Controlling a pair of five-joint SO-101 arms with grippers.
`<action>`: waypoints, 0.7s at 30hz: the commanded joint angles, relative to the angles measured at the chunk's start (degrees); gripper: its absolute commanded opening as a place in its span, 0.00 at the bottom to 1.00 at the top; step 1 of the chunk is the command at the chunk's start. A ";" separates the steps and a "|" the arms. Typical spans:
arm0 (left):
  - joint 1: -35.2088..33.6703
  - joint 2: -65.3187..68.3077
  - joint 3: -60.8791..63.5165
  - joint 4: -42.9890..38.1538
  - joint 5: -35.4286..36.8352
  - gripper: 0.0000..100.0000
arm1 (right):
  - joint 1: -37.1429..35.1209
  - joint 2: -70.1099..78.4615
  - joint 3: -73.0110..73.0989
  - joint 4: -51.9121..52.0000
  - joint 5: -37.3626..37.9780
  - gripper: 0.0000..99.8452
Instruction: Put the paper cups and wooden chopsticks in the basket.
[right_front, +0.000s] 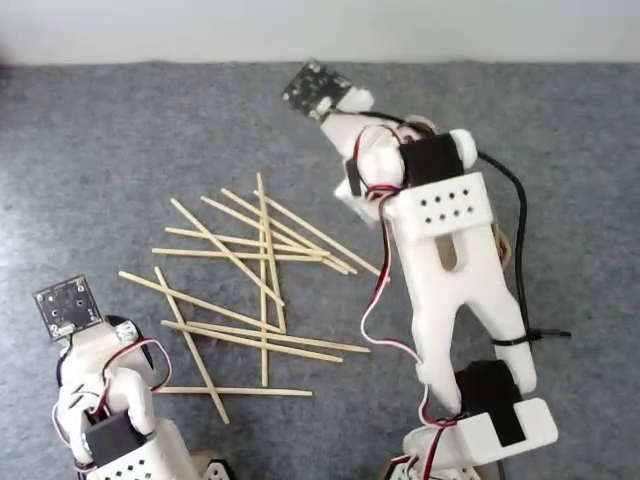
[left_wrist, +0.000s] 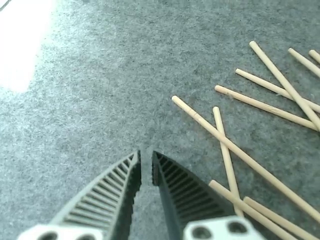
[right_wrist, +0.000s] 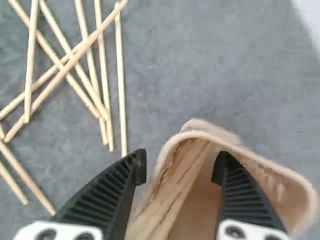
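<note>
Wooden chopsticks (right_front: 262, 262) lie loose in a crossed pile on the grey mat (right_front: 150, 130). My left gripper (left_wrist: 146, 167) hangs just beside the pile, jaws nearly closed, nothing between them. My right gripper (right_wrist: 180, 167) sits near the pile's opposite edge, jaws spread astride the basket (right_wrist: 165, 152) rim, not pinching it.

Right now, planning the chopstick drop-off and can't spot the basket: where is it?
The basket lies under the right arm, beside the chopstick pile; in the right wrist view its wall stands between the right end effector's open fingers.
</note>
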 joint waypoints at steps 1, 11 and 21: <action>0.18 -0.35 -0.57 -1.32 -0.70 0.04 | 0.66 -3.12 -7.12 -1.10 0.70 0.22; 0.18 -0.35 -0.57 -1.32 -0.70 0.04 | 1.01 -3.65 -14.68 -1.10 0.26 0.22; 0.26 -0.35 -0.48 -1.32 -0.70 0.04 | 0.66 -10.15 -24.88 4.70 0.26 0.22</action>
